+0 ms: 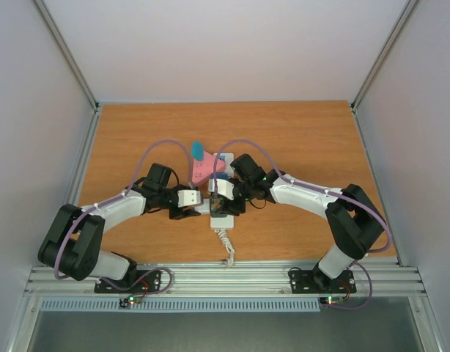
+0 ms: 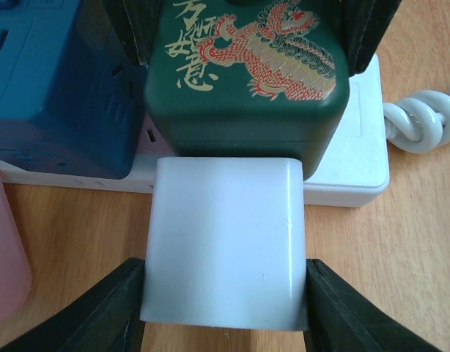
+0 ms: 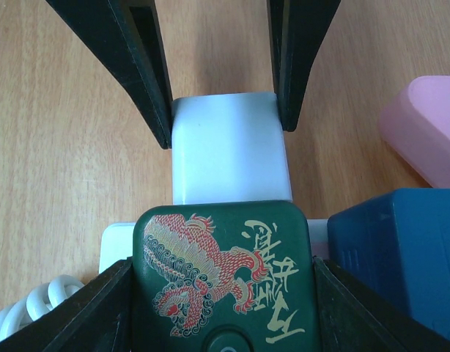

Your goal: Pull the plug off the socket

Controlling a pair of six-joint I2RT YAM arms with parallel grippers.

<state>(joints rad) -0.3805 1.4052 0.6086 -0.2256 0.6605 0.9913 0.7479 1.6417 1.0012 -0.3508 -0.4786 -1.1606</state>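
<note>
At mid-counter (image 2: 419,249) we see the power strip (image 2: 357,158) lying flat, with a green dragon-printed cube (image 2: 247,81) seated on it near the coiled cord (image 2: 423,121). The right tool (image 3: 221,265) clamps the cube. The left tool (image 2: 225,270) clamps a white plug (image 2: 225,235), apparently joined to the cube's side.

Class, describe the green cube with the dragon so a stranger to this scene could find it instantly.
Find the white power strip in the middle of the wooden table. The green cube sits at the end with the coiled cord, beside a dark blue cube and a white block. Only it bears a red dragon and gold characters.
</note>
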